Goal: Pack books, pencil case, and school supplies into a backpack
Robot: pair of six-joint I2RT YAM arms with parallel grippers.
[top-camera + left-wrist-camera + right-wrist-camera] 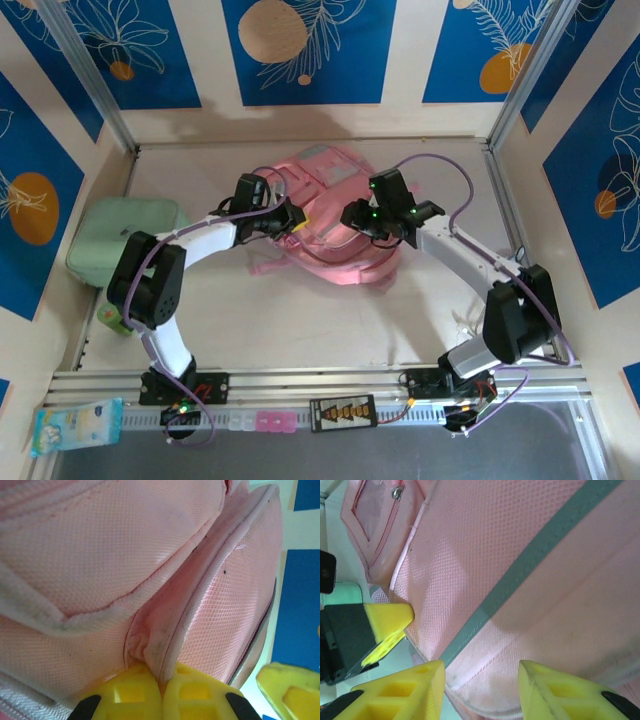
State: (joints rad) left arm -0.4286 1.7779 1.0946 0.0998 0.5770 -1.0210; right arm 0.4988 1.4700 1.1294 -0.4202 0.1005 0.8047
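In the left tool (161, 682), a backpack (150, 555) fold, its inside hidden.

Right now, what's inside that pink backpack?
No contents show: the backpack's pink fabric covers whatever is inside. The left gripper pinches a fold of that fabric.

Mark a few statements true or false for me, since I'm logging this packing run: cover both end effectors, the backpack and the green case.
1. The left end effector pinches a fold of the backpack. True.
2. The right end effector has its fingers pressed together. False: they stand apart at the backpack's fabric.
3. The mint-green case lies right of the backpack. False: it lies to the left of it.
4. A grey-green strip crosses the backpack's pink fabric. True.
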